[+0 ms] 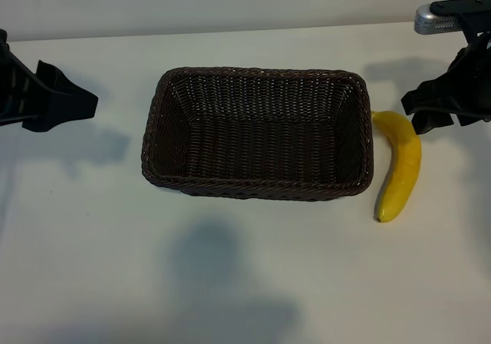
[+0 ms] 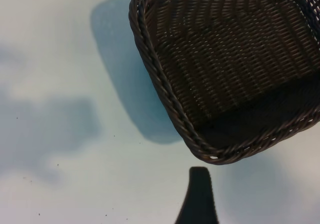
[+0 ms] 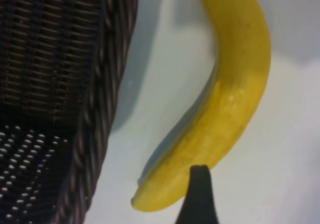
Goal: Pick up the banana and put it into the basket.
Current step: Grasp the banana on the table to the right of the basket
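The dark-brown woven basket [image 1: 261,73] stands in the middle of the white table and holds nothing. The yellow banana [image 1: 403,167] lies on the table just off the basket's right end, curving along it. My right gripper [image 1: 420,110] hovers over the banana's far end, open and holding nothing. In the right wrist view, one dark fingertip [image 3: 200,189] overlaps the banana [image 3: 225,109] near its tip, with the basket's rim [image 3: 100,109] beside it. My left gripper [image 1: 86,98] stays open at the table's left, apart from the basket [image 2: 165,99].
White tabletop [image 1: 230,282] stretches wide in front of the basket and to its left. A silver and black part of the right arm [image 1: 445,18] sits at the far right edge. Soft shadows fall on the table.
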{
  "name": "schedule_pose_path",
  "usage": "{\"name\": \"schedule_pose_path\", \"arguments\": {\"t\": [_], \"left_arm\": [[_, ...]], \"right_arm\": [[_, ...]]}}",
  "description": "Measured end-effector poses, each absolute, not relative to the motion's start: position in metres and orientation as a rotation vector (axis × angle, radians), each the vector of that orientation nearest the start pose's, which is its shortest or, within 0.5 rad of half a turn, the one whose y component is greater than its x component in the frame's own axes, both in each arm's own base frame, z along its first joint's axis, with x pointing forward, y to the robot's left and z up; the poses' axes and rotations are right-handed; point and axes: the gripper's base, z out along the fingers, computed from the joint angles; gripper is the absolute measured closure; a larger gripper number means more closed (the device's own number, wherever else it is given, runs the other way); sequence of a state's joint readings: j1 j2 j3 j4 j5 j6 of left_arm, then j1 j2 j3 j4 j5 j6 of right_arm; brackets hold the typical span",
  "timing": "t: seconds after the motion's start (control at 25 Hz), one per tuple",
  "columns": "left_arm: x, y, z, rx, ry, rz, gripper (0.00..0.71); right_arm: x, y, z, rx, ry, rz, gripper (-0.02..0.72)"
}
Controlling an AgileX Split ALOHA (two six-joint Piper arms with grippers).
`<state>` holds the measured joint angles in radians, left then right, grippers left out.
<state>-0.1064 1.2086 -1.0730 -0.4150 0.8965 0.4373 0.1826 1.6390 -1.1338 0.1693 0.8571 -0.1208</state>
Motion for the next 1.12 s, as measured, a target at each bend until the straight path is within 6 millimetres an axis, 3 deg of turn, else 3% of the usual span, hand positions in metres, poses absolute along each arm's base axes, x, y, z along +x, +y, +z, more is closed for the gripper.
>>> {"name": "schedule_pose_path", "arguments": {"t": [0.2,0.56,1.12], "left_arm": [[0.237,-0.054,0.343,0.471,2.398,-0.368,0.099],[0.237,-0.054,0.343,0.471,2.399,-0.368,0.1],[0.236,-0.054,0.343,0.472,2.4,-0.369,0.1]], "right_arm": [[0.316,0.071,0.232,-0.288,2.834,0.238,0.11],[0.308,0.071,0.199,-0.276,2.89,0.254,0.11],[0.312,0.078,0.19,-0.254,2.854,0.364,0.11]]}}
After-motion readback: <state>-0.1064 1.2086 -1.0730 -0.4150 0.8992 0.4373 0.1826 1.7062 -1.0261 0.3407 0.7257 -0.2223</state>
